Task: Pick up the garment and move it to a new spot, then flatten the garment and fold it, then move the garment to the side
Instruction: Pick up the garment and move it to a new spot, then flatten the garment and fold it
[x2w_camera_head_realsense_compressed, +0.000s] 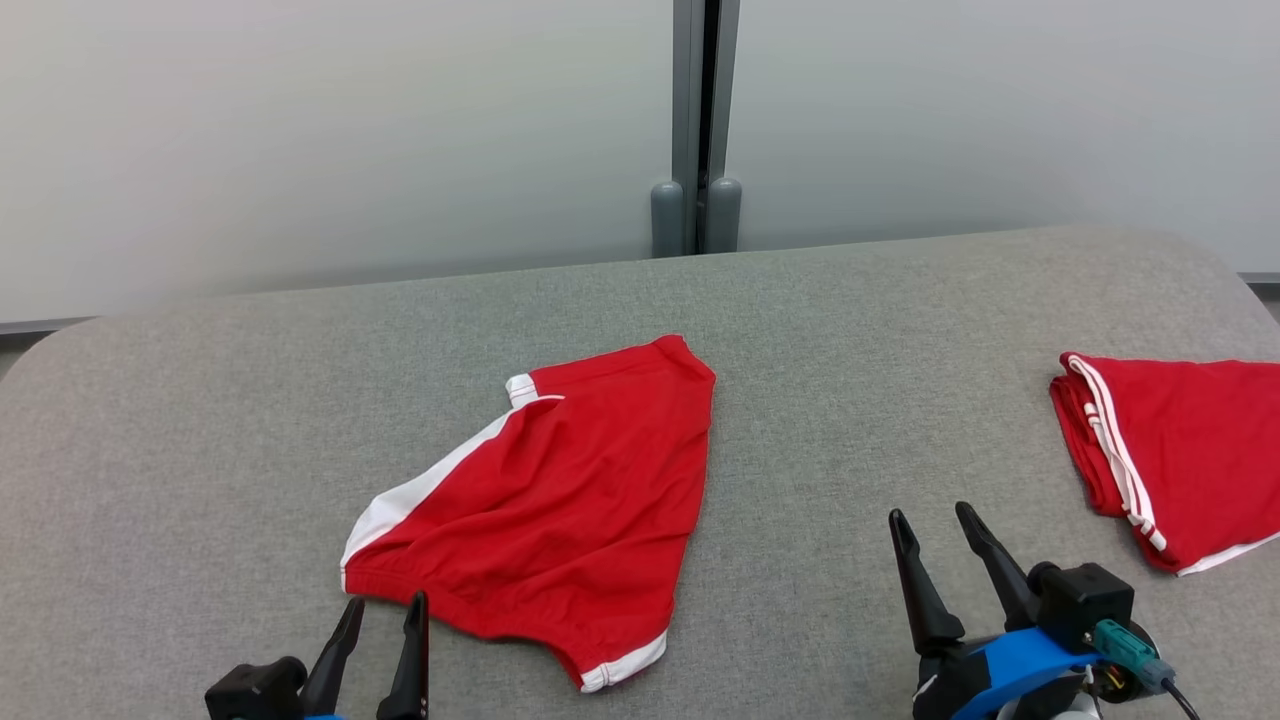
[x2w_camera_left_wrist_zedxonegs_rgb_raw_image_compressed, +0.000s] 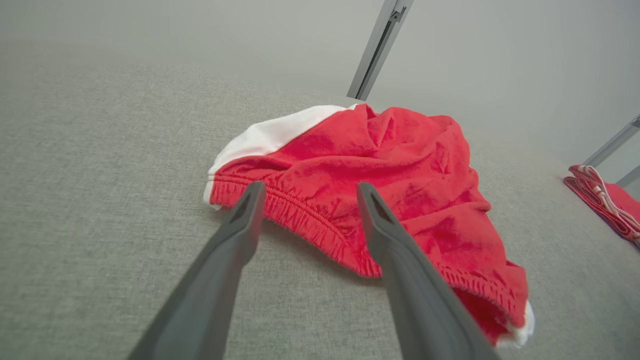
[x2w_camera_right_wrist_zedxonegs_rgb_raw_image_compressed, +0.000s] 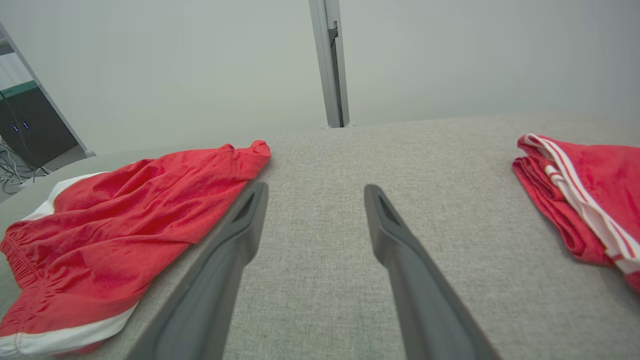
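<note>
The left gripper (x2w_camera_head_realsense_compressed: 388, 602) was wide open and empty, near the shorts (x2w_camera_head_realsense_compressed: 560, 500). The right gripper (x2w_camera_head_realsense_compressed: 931, 512) was open and empty too.

The garment (x2w_camera_head_realsense_compressed: 545, 500) lies on the worktop (x2w_camera_head_realsense_compressed: 800, 320) just ahead of the left claw (x2w_camera_head_realsense_compressed: 388, 600), and ahead and to the left of the right claw (x2w_camera_head_realsense_compressed: 931, 513). A second garment (x2w_camera_head_realsense_compressed: 1180, 450) lies on the worktop to the right of the right claw, well apart from the first. Beyond both claws, behind the worktop's far edge, a post (x2w_camera_head_realsense_compressed: 697, 120) stands against the wall (x2w_camera_head_realsense_compressed: 300, 130).
</note>
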